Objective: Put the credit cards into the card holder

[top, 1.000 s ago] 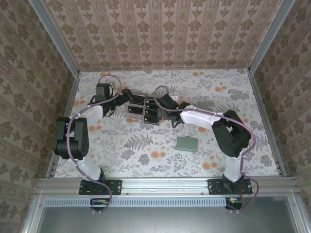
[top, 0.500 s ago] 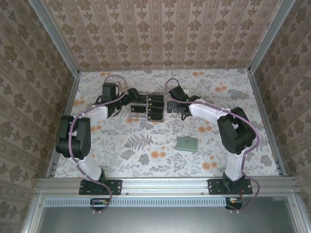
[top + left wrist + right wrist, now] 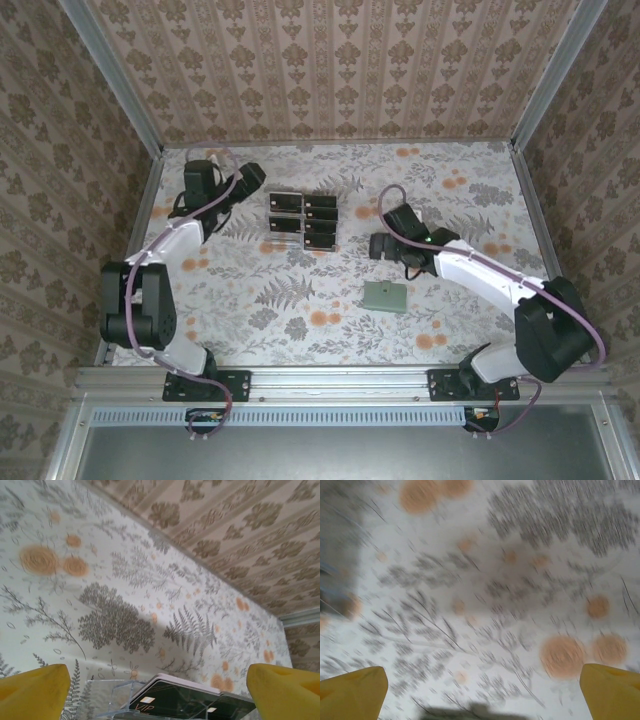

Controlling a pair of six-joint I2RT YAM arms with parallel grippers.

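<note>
– Flowery cloth covers the table (image 3: 470,190). Where are the credit cards (image 3: 304,221)?
– Near the back, in a clear rack (image 3: 120,692). The card holder (image 3: 385,297) lies apart, nearer the front.
– Is anything held?
– No. The left gripper (image 3: 255,180) and right gripper (image 3: 378,247) are wide open, holding nothing.

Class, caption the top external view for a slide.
Left end effector open beside the credit cards; right end effector open near the card holder.

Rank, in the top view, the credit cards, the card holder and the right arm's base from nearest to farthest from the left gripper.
1. credit cards, just to the right of the left gripper.
2. card holder, mid-table, toward the right.
3. right arm's base, at the near right edge.
</note>
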